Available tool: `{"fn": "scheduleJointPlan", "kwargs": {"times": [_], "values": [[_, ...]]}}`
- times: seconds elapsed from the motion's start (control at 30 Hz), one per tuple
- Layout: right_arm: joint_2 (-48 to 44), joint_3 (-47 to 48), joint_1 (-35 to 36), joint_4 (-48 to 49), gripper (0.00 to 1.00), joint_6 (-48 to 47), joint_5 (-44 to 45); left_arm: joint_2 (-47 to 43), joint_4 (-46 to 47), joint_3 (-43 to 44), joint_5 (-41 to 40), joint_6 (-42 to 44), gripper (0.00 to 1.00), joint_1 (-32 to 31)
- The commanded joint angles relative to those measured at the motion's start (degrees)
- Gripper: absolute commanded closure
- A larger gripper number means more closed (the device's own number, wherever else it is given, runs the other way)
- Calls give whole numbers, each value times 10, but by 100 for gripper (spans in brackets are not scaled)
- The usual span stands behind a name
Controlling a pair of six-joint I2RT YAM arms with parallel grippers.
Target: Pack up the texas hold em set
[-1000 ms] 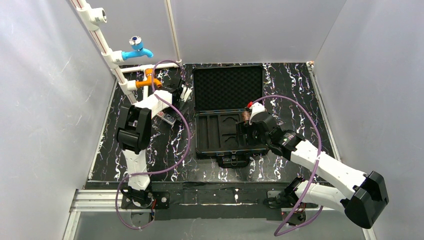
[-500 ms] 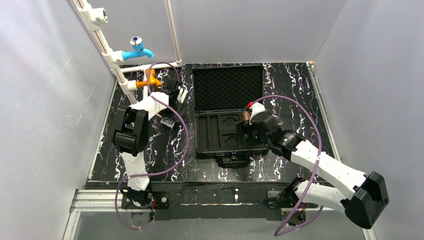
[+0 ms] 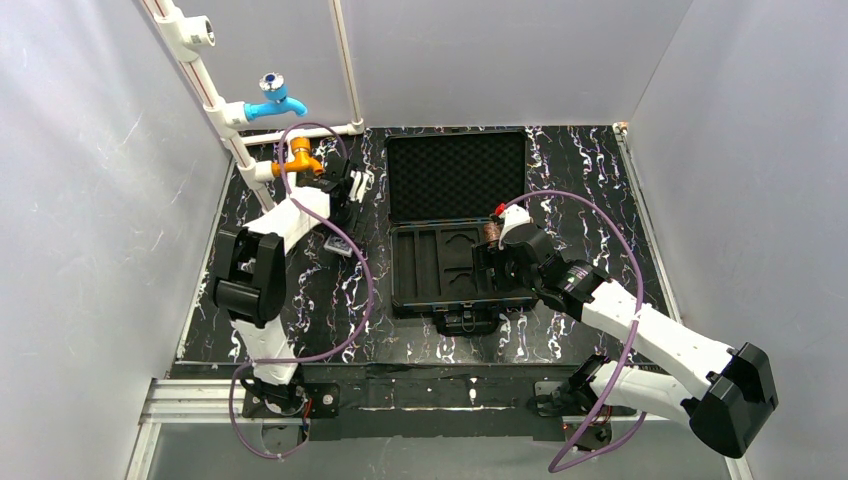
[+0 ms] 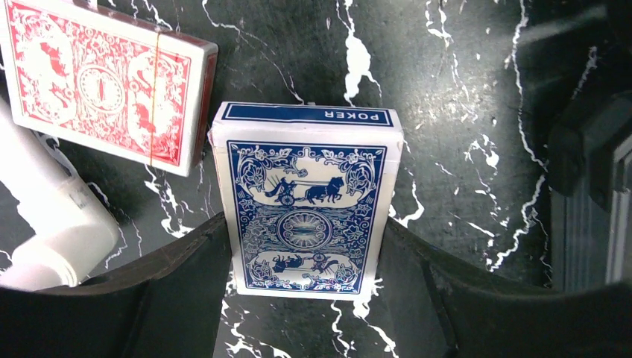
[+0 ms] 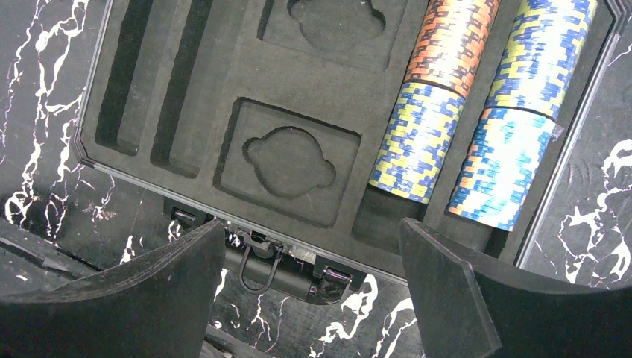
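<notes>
A: Briefcase [image 3: 420, 265] is open on the table [image 3: 570, 160], foam lid [image 3: 456, 175] laid back. Where is it versus the right gripper [image 5: 309, 230]?
B: Straight below it, and the slotted tray [image 5: 223, 67] fills the wrist view. Jaws spread wide, nothing between them, nothing touched.
A: Chips?
B: Four chip rolls [image 5: 417, 142] in the two slots ahead and to the right of that gripper, two end to end per slot. Card pockets [image 5: 287, 160] ahead of it, left of the rolls. Case handle [image 5: 261, 268] just under the fingertips.
A: Left gripper [image 4: 305, 246]?
B: Off to the case's left, a white pipe [image 4: 52, 231] at its own left. Blue deck [image 4: 305, 201] sits lengthwise between its fingers [image 4: 179, 298], both against the long sides — clamped at deck width. Lifted or resting on the table, cannot tell.
A: Red deck [image 4: 97, 82]?
B: Flat on the table, ahead and left of the left gripper, just beside the blue deck's far corner — touching or not, cannot tell.
</notes>
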Motion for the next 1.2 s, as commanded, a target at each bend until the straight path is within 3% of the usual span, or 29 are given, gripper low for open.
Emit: {"fn": "scheduleJointPlan", "kwargs": {"times": [0.0, 1.17], "values": [[-9, 4, -3, 19, 6, -2, -6, -59, -16, -21, 20, -30, 100, 2], [-15, 14, -3, 16, 7, 9, -14, -271, -71, -96, 49, -16, 100, -53]]}}
